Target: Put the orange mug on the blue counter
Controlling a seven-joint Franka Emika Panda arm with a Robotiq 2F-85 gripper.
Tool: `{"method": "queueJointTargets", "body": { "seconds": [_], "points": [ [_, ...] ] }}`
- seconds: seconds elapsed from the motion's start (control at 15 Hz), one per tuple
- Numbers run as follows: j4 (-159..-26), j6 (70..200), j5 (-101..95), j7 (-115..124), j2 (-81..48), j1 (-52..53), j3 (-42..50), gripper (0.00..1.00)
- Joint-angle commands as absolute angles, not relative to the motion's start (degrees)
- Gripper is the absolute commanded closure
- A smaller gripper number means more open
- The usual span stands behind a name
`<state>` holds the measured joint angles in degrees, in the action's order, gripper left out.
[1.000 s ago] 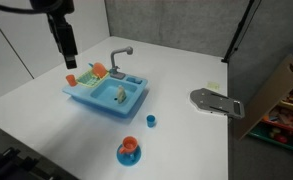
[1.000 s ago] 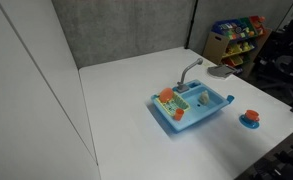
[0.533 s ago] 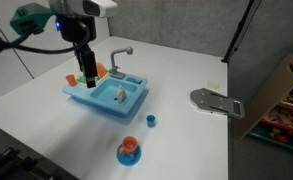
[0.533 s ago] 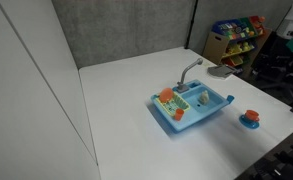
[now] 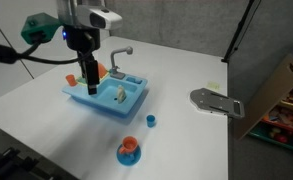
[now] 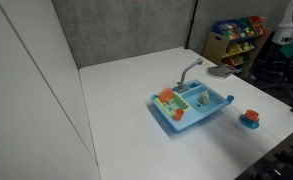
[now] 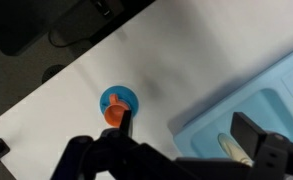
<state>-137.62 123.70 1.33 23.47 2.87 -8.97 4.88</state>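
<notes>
The orange mug (image 5: 130, 146) stands on a small blue saucer (image 5: 127, 157) near the table's front edge. It also shows in the wrist view (image 7: 113, 113) and in an exterior view (image 6: 250, 116). The blue toy sink with its counter (image 5: 104, 102) sits mid-table and also shows in an exterior view (image 6: 191, 112) and at the right of the wrist view (image 7: 261, 85). My gripper (image 5: 89, 78) hangs open and empty high above the table between the sink and the mug, well away from the mug. In the wrist view my fingers (image 7: 186, 128) frame bare table and the sink's corner.
A small blue cup (image 5: 151, 120) stands between sink and mug. A small orange cup (image 5: 70, 77) stands on the sink's left counter. A yellowish item (image 5: 119, 95) lies in the basin below the grey faucet (image 5: 119, 55). A grey flat object (image 5: 216, 102) and a toy shelf (image 5: 281, 100) are at the right.
My arm has come down a little; the gripper now hangs high over the table between the sink and the mug. The mug has not moved.
</notes>
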Motion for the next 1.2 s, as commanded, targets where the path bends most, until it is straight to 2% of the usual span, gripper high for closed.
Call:
{"method": "queueJointTargets", "body": {
  "seconds": [0.0, 0.53, 1.13],
  "points": [
    [-137.6, 123.6, 1.3, 23.5, 2.8, -8.4, 5.5, 0.0],
    [-138.9, 129.4, 4.0, 18.6, 1.0, -9.5, 7.8, 0.0],
    [-138.5, 142.6, 3.2, 17.8, -9.4, -10.0, 10.7, 0.0]
  ]
}}
